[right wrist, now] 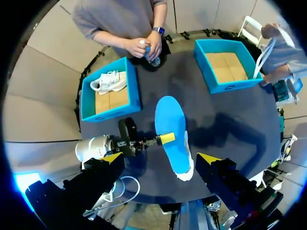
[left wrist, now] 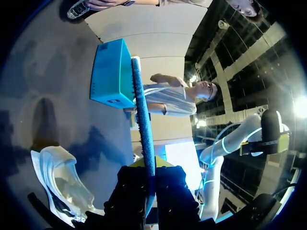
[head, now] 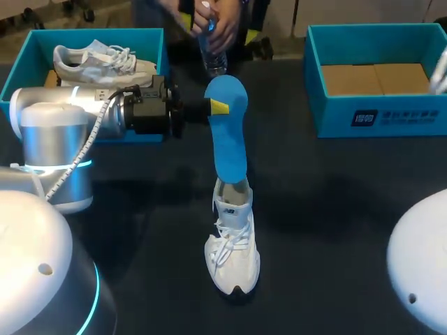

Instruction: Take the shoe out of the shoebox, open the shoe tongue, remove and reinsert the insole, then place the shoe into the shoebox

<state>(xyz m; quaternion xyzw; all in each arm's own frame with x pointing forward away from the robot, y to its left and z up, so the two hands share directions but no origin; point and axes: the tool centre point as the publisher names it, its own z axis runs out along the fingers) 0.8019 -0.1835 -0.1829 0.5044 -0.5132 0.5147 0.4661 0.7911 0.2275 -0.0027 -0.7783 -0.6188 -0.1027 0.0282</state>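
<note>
The blue insole [head: 229, 129] is held flat over the middle of the dark tabletop [head: 335, 209], its near end well above the white shoe [head: 234, 255] standing there. Its far part is gripped by the left fingers [head: 218, 107]. The right fingers [right wrist: 209, 159] are spread apart high above. A teal shoebox [head: 377, 115] is seen far right.

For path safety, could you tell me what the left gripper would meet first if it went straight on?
The left gripper, shut on the blue insole, points towards the empty shoebox; whether its height clears it is unclear.
</note>
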